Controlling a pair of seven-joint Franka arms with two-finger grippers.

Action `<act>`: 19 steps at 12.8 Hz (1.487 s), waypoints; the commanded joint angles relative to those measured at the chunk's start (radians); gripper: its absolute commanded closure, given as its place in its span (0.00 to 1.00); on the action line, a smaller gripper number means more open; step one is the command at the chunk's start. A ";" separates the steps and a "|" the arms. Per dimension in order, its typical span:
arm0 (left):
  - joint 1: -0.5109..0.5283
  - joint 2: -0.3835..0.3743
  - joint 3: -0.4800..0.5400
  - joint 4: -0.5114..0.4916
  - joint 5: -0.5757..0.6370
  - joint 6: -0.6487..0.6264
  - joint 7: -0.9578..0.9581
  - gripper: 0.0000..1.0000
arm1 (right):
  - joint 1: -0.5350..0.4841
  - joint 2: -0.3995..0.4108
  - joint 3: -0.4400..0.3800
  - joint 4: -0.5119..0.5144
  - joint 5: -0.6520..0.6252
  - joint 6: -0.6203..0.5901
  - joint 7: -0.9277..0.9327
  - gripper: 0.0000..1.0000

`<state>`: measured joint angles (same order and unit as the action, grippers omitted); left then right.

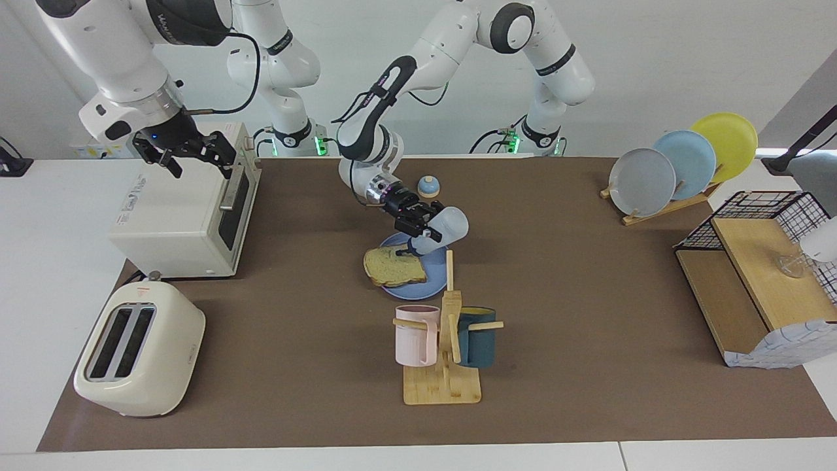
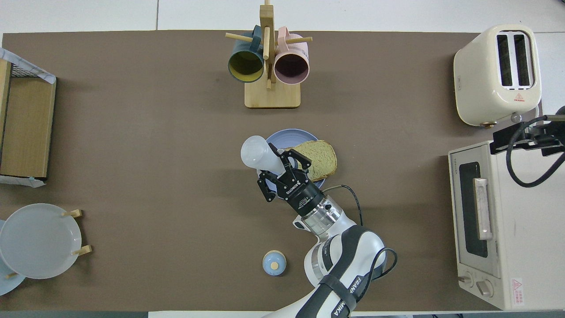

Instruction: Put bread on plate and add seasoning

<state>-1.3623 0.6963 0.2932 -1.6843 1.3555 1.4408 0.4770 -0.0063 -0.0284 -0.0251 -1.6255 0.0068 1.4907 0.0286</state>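
Note:
The bread (image 1: 392, 267) lies on the blue plate (image 1: 433, 282) in the middle of the table, overhanging its rim toward the right arm's end. My left gripper (image 1: 418, 234) is shut on the seasoning bottle (image 1: 450, 226) and holds it tilted, cap end down, over the plate beside the bread. In the overhead view the bottle (image 2: 255, 154) and left gripper (image 2: 288, 170) cover part of the plate (image 2: 289, 134) and the bread (image 2: 323, 158). My right gripper (image 1: 189, 154) waits, open and empty, over the toaster oven (image 1: 176, 216).
A mug rack (image 1: 443, 347) with a pink and a blue mug stands just beside the plate, farther from the robots. A small domed bell (image 1: 428, 187) sits nearer the robots. A toaster (image 1: 137, 350), a plate rack (image 1: 680, 167) and a wire shelf (image 1: 758, 275) stand at the table's ends.

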 commanded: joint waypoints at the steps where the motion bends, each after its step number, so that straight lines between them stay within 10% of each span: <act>1: 0.043 -0.012 0.011 -0.006 -0.009 0.022 0.006 1.00 | -0.009 -0.012 0.004 -0.011 0.015 0.002 -0.007 0.00; 19: 0.080 0.005 0.007 0.072 -0.101 0.030 0.000 1.00 | -0.009 -0.012 0.005 -0.010 0.015 0.003 -0.007 0.00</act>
<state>-1.3182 0.6967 0.2988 -1.6212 1.2809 1.4637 0.4769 -0.0063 -0.0284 -0.0251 -1.6255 0.0068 1.4907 0.0286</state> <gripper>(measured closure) 0.502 0.000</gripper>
